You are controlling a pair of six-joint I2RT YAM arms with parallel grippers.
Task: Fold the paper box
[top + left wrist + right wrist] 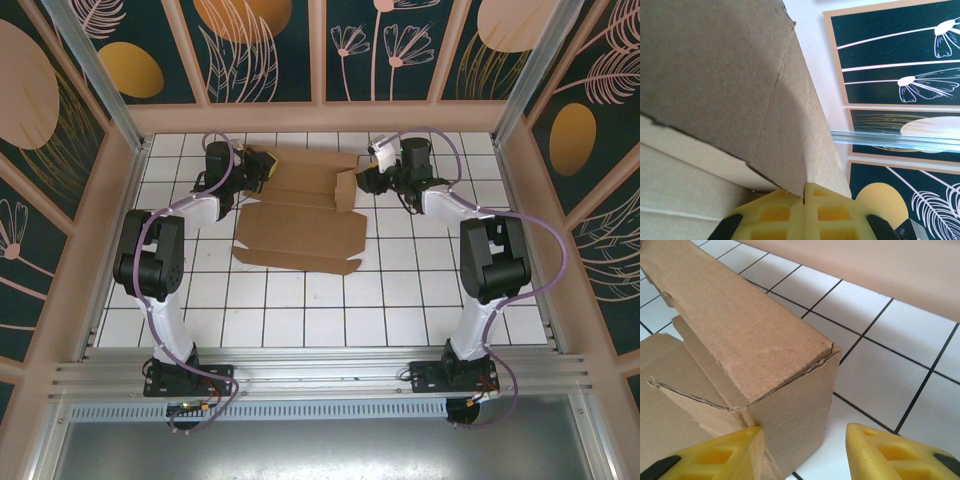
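The paper box (300, 235) is plain brown cardboard lying at the back middle of the table, its near panel flat and its far part folded up into walls. My left gripper (262, 168) is at the box's left end. In the left wrist view its yellow fingers (780, 212) are pressed together on the edge of a raised cardboard panel (740, 90). My right gripper (362, 180) is at the upright right end flap. In the right wrist view it (805, 432) stands open around the folded corner (790, 405); the left finger (735, 450) touches the cardboard, the right finger (880, 450) stands apart over tile.
The table (400, 290) is white tile with dark grout. A peach back wall (320, 115) stands close behind the box, and aluminium frame posts (545, 60) rise at the back corners. Bare tile lies between the box and the arm bases.
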